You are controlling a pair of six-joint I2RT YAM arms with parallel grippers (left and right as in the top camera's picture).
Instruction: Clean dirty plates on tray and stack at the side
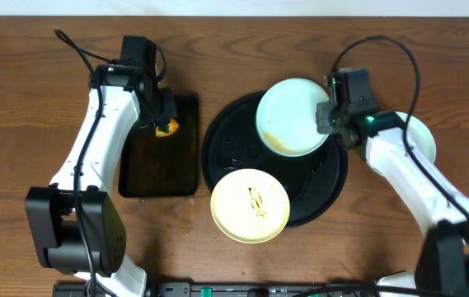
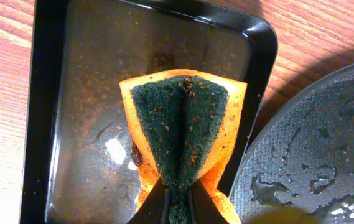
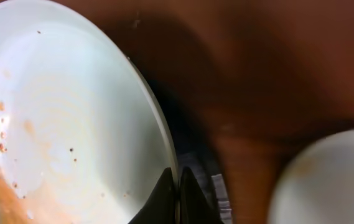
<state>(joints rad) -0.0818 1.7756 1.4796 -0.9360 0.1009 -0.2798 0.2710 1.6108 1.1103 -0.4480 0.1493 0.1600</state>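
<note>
Right gripper [image 3: 178, 186] is clamped on the rim of the mint plate [image 1: 293, 117], one finger on each face of its right edge. That plate sits over the upper right part of the round black tray [image 1: 226, 153], and its top edge reaches past the tray's rim. There's a brown smear along its lower left, with specks scattered across the pale surface in the right wrist view.

In the lower middle of the overhead frame, the yellow plate [image 1: 250, 205] lies on the tray's near side and overhangs the rim. It has a small brown smear at its centre. A third pale plate [image 1: 422, 139] rests on the wooden table [image 1: 20, 99] at the right of the frame. It's off the tray and partly hidden under the right arm.

At the upper left, the left gripper [image 2: 178, 202] is pinched tight on the sponge [image 2: 183, 130]. The sponge is folded up, green scouring face outward with orange edges flaring on both sides. It hangs over the rectangular tray [image 2: 46, 112], whose floor is filmed with brown residue. Water beads glisten on the round tray's surface in the lower right of the left wrist view.
</note>
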